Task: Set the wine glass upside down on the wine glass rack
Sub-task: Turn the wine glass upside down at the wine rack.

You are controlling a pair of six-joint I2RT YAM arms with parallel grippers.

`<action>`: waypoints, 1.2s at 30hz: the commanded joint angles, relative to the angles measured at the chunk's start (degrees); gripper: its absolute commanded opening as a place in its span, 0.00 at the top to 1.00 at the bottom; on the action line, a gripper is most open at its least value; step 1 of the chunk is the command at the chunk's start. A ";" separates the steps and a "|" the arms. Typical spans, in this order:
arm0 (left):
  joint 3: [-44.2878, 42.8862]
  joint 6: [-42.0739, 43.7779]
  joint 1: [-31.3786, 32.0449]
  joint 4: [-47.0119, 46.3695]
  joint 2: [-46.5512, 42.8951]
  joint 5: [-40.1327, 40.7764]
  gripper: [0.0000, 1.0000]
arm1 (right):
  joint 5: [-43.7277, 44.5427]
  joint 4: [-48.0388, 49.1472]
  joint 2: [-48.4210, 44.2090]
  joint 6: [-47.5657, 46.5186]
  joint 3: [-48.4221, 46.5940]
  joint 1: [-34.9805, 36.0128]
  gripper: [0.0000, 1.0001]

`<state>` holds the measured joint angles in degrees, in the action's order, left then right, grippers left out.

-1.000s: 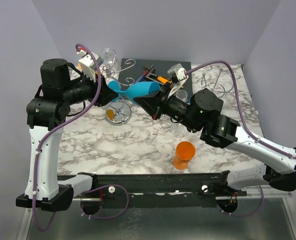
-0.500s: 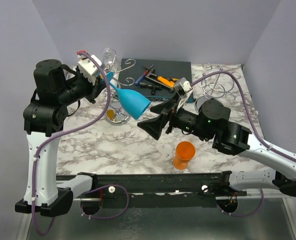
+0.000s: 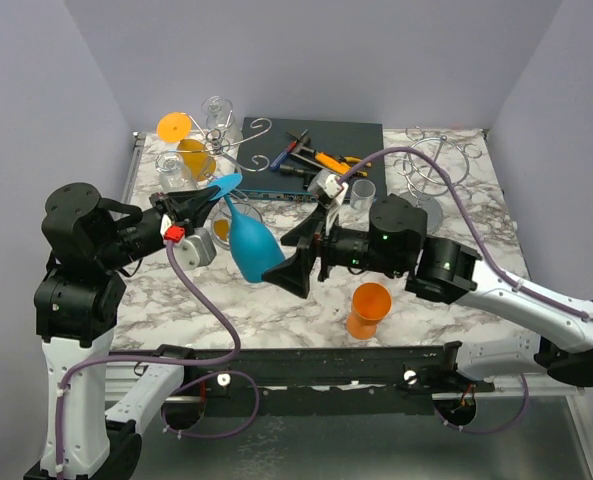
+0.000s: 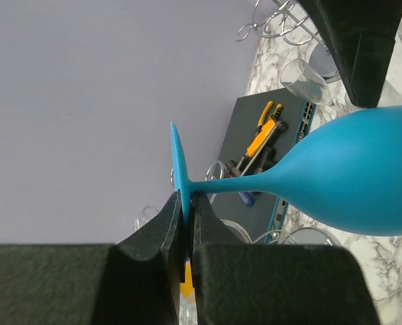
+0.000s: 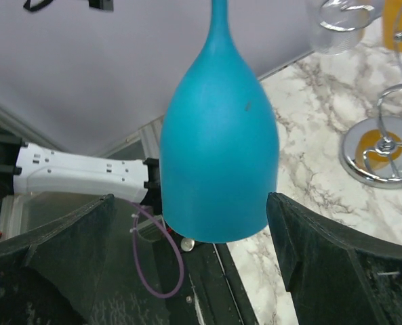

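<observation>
Above the table, left gripper pinches the blue wine glass by its foot; right gripper spread wide.

**Cam layout: one overhead, two on the wrists**

Top cam: high, behind the arm bases, angled down and forward; takes in the whole marble table up to the back wall. Left wrist cam: right behind the left gripper, image rolled sideways, looking toward the back wall and the dark mat. Right wrist cam: right behind the right gripper, facing left toward the table's near edge. All three catch the blue wine glass, close-up in both wrist views.
</observation>
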<state>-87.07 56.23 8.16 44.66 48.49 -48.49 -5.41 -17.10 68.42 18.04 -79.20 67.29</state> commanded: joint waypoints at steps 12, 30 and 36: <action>2.25 11.28 0.10 -2.30 -1.36 -8.16 1.00 | -4.31 15.01 6.18 -4.23 7.76 0.22 0.01; 3.78 11.31 0.10 -2.37 -1.87 -7.62 1.00 | -0.43 27.79 6.45 -6.89 13.36 0.18 0.14; 1.59 7.85 0.11 -2.44 -0.33 -8.65 0.99 | 0.21 36.17 6.58 -9.81 17.70 0.16 0.14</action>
<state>-83.61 67.44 8.21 42.87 46.98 -52.66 -4.58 11.20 75.55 11.46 -63.94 67.11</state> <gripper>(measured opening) 0.072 0.824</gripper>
